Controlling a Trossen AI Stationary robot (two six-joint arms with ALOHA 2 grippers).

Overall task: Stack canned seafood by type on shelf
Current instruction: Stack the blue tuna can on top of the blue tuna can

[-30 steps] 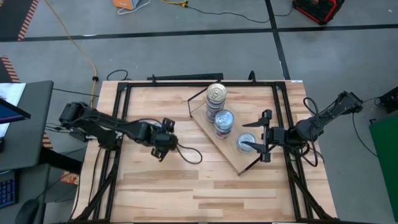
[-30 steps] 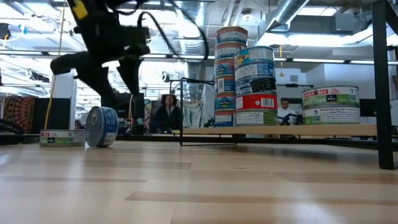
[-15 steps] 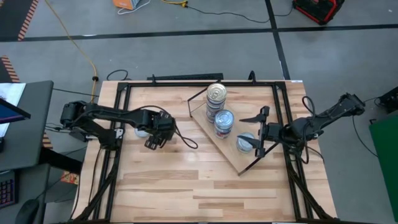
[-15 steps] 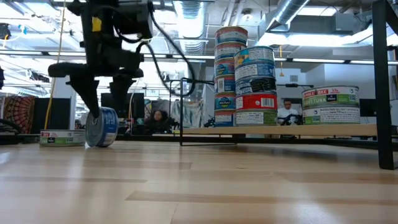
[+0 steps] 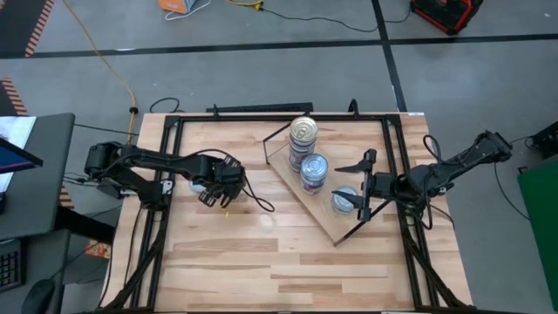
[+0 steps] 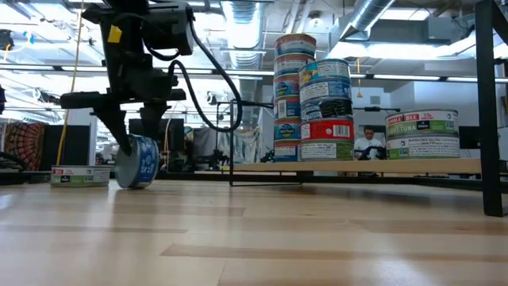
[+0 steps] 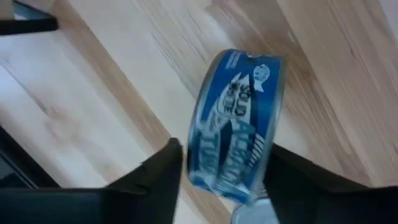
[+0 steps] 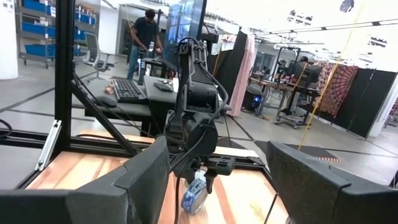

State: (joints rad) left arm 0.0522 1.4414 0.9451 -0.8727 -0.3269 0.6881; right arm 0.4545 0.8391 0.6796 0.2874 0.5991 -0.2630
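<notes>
Blue-labelled tin [image 7: 236, 121] stands on edge at the low view's left, the left gripper [image 6: 133, 141] straddling it, grip unconfirmed. It could roll away. Right gripper [image 5: 359, 185] hangs open by the shelf [image 5: 321, 216].

Light plank bench [image 5: 261, 262] edged by a black metal frame [image 5: 161, 157]. Grey floor [image 5: 261, 70] crossed by a yellow cable [image 5: 105, 61]; red case [image 5: 446, 12] at the far edge. Beyond the bench, a keyboard [image 8: 127, 91] and a standing person [image 8: 146, 34].
</notes>
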